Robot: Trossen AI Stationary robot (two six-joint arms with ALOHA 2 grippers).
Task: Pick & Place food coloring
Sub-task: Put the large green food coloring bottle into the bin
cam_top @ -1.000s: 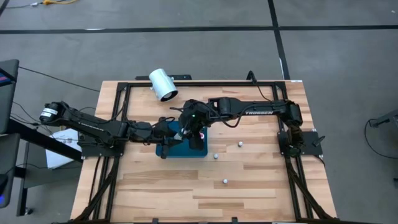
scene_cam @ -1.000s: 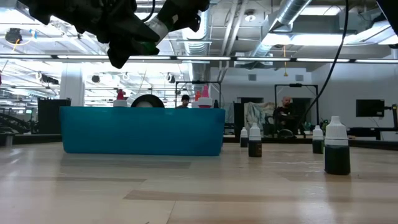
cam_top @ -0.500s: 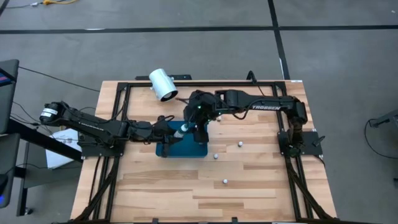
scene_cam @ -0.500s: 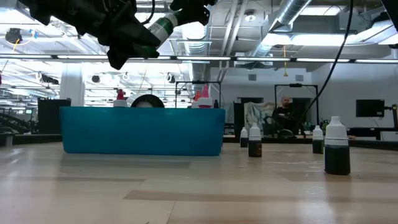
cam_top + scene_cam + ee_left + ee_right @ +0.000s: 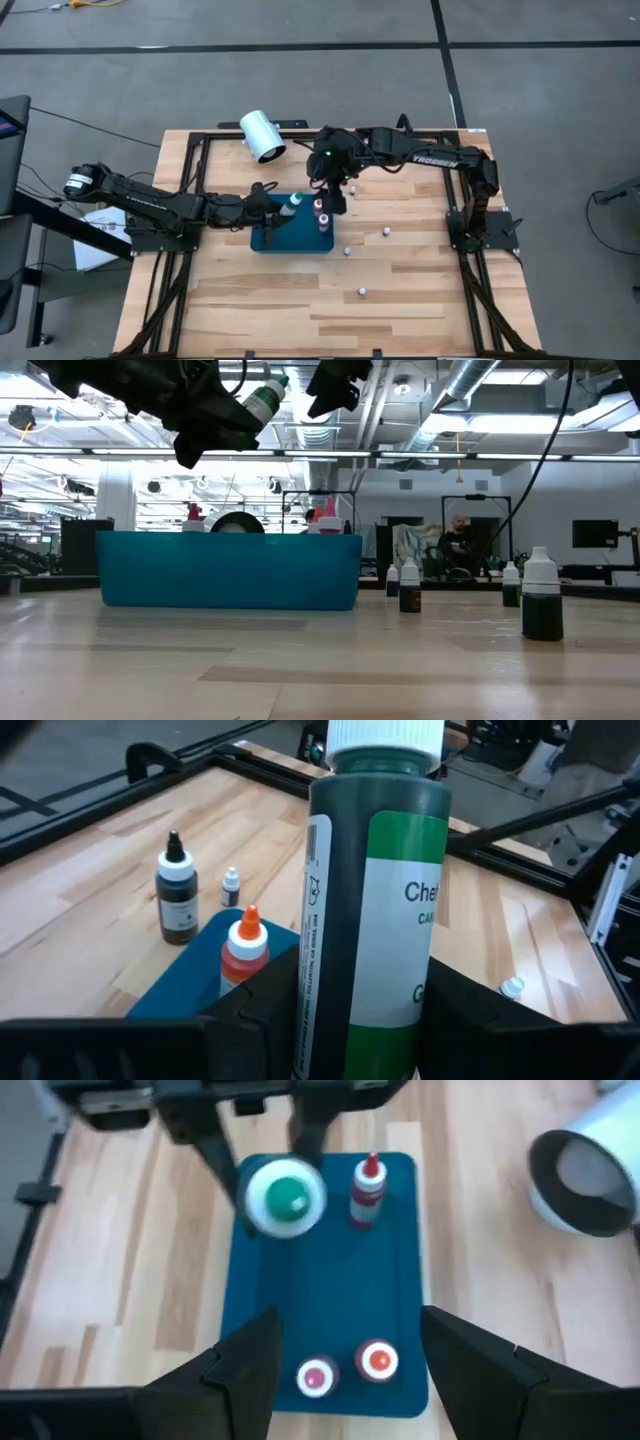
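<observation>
You see a pale wood table [image 5: 420,270] with visible grain, a smooth matt teal tray [image 5: 296,241] — and a glossy plastic bottle [image 5: 372,900] with paper label.

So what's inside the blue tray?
Three little red-topped bottles stand in the teal tray. The left gripper holds a green bottle above it. The tray floor right under that bottle is hidden.

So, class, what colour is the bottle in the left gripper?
Dark green bottle, seen best in the left wrist view.
</observation>
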